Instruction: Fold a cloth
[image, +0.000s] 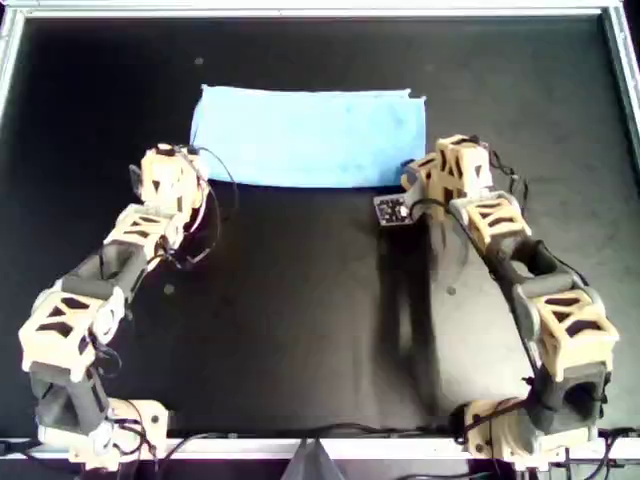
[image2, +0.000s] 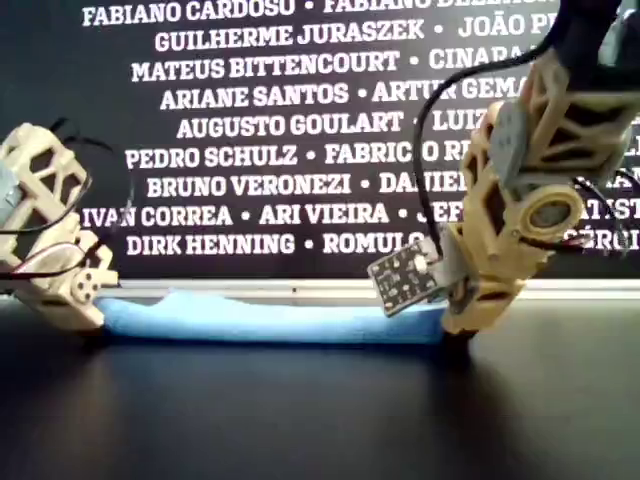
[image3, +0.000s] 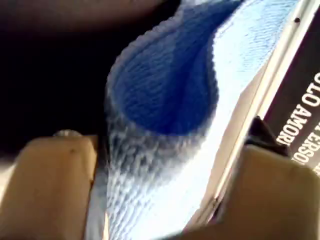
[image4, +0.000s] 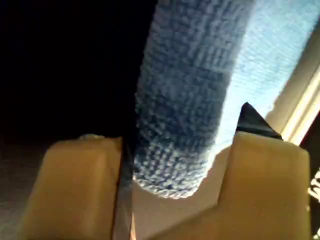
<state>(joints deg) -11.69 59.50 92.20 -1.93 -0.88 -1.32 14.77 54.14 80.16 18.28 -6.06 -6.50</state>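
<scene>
Lying between both end effectors: cloth (image: 308, 136)

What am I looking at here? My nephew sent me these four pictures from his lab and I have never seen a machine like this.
It is a robot with two tan jointed arms, each ending in a two-fingered gripper. One picture looks straight down on the black table. One looks from table level, with a wall of names behind. The other two come from small cameras mounted on the grippers themselves, so the tan blocks at their edges are the fingers.

On the table lies a light blue cloth, which looks already folded into a long strip. The left gripper is at one end of the strip's near edge, the right gripper at the other. In both close-ups the cloth's fold sits between the fingers, with gaps beside it, so whether either gripper is actually pinching it cannot be told.
</scene>
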